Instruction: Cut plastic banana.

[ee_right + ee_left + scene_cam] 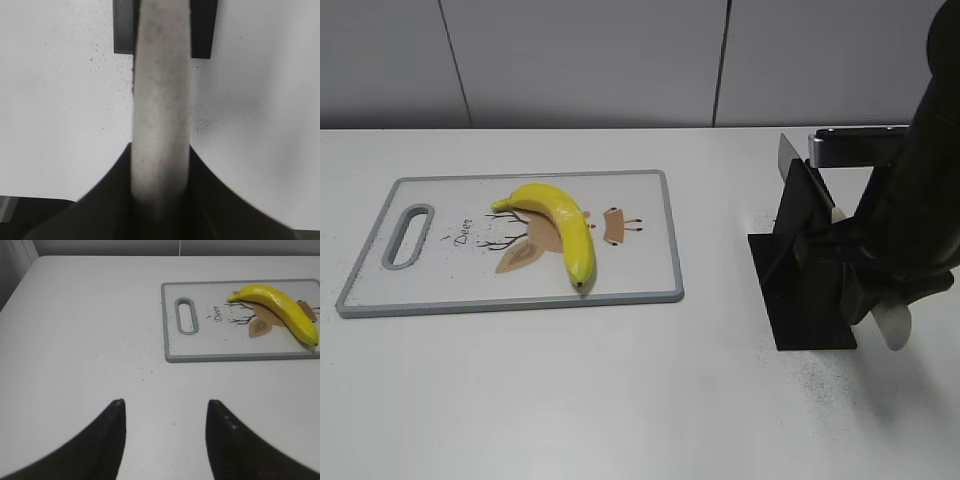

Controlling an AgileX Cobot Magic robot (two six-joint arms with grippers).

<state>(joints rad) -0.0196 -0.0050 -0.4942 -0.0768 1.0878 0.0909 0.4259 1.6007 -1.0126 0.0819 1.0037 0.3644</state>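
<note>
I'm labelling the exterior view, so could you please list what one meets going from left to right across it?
Cutting board → banana → black knife stand → right gripper, shut on the knife handle.

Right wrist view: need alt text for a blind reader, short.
Close-up from the right wrist: the right gripper is shut on a pale, speckled knife handle that runs straight up the middle of the frame. At the top, the handle meets a black knife stand, seen behind it on both sides. The white table around them is dusted with dark specks.
</note>
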